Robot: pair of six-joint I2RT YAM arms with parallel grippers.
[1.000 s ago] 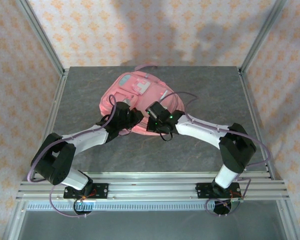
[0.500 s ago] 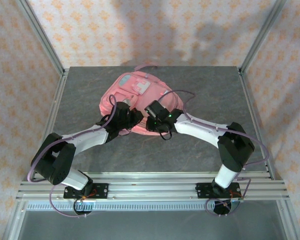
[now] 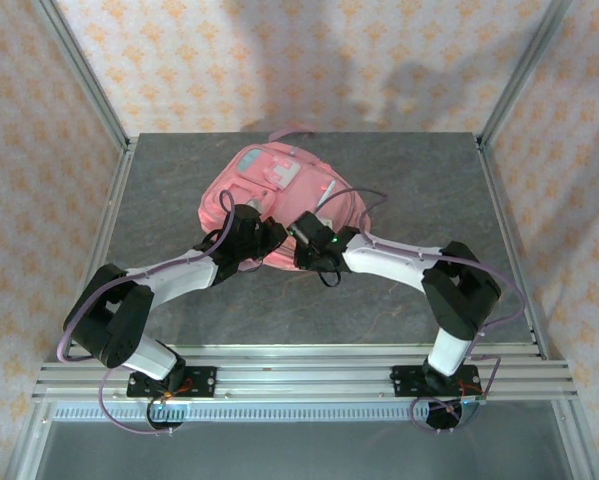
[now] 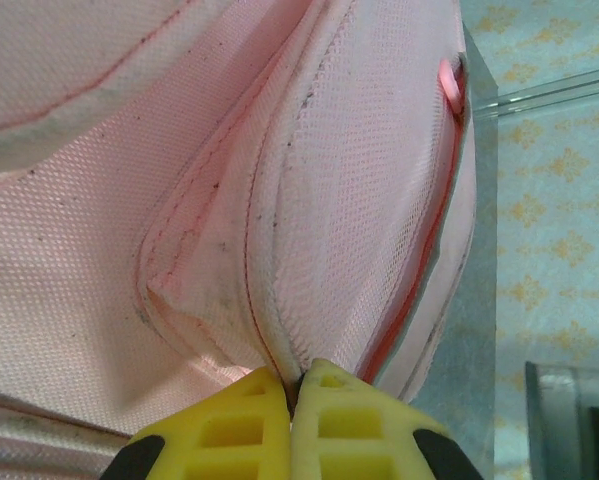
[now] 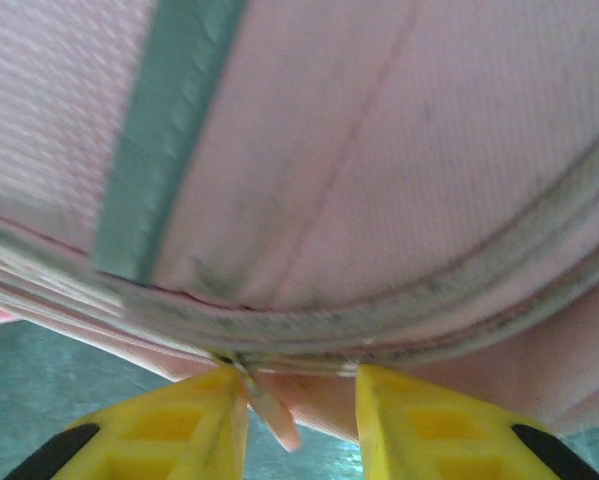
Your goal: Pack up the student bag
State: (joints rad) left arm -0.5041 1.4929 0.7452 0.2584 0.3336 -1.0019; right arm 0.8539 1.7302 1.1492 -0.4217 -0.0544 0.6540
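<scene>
- Table point(image 3: 169, 190), grey and marbled, floral wallpaper point(image 3: 279, 60) behind; student bag point(image 3: 254, 185) lies far-centre on it;
- we see left gripper point(image 4: 297, 380) jaws clenched on its fabric;
- right gripper point(image 5: 299, 400) jaws released at its edge.

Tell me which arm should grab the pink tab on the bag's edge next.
Right, I'd say: the right end effector is open with the pink tab between its fingers; the left end effector is shut on the student bag, probably steadying it.
</scene>
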